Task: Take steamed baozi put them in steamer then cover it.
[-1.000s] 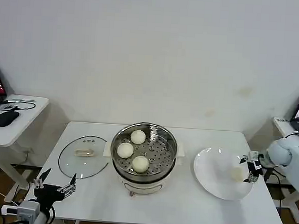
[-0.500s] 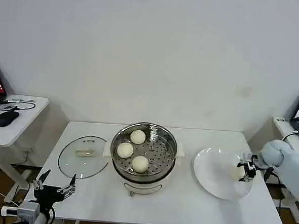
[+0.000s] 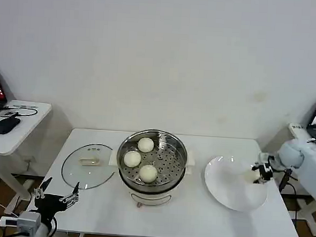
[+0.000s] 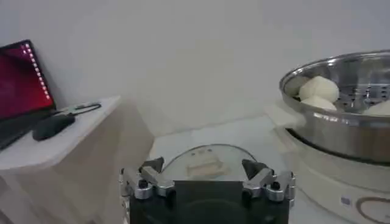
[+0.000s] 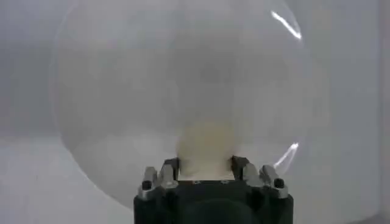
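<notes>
Steamer (image 3: 152, 157): polished stainless steel, mirror-bright wall, perforated metal tray, on a white plastic-looking base. Baozi (image 3: 132, 159): smooth, matt, cream-white. Cover (image 3: 89, 165): clear glass, metal rim, pale handle. Plate (image 3: 230, 188): glossy white. Table (image 3: 195, 217): smooth matt white.

You're looking at a white desk (image 3: 195, 217) carrying the cover (image 3: 88, 165), the steamer (image 3: 152, 164) and a white plate (image 3: 234, 183).

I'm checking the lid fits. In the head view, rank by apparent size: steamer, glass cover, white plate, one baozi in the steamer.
1. Steamer, slightly widest.
2. White plate.
3. Glass cover.
4. Baozi, far smallest.
</notes>
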`<state>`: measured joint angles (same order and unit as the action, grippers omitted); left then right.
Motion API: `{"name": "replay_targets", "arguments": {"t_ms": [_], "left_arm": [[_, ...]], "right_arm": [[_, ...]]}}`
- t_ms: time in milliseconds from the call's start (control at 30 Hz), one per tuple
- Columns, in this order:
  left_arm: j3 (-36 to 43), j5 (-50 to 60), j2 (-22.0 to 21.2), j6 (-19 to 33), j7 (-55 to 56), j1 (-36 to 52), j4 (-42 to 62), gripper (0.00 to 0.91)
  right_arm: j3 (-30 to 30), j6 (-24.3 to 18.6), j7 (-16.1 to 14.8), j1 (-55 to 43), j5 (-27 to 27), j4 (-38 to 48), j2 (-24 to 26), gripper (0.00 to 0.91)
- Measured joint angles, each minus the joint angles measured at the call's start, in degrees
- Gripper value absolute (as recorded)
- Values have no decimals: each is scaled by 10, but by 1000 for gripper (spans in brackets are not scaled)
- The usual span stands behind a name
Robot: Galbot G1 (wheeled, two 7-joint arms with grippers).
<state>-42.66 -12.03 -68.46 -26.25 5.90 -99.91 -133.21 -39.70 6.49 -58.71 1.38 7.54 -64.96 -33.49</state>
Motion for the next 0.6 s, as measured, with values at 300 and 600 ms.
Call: {"name": "replay_targets", "arguments": {"t_ms": [300, 600], "left_arm": [[9, 13, -11, 2, -1, -1, -6, 907], [8, 21, -18, 7, 0, -7, -8, 907]], "right_arm": [[-110, 55, 17, -156, -80, -84, -15, 584], [-225, 117, 54, -305, -204, -160, -84, 584]]}}
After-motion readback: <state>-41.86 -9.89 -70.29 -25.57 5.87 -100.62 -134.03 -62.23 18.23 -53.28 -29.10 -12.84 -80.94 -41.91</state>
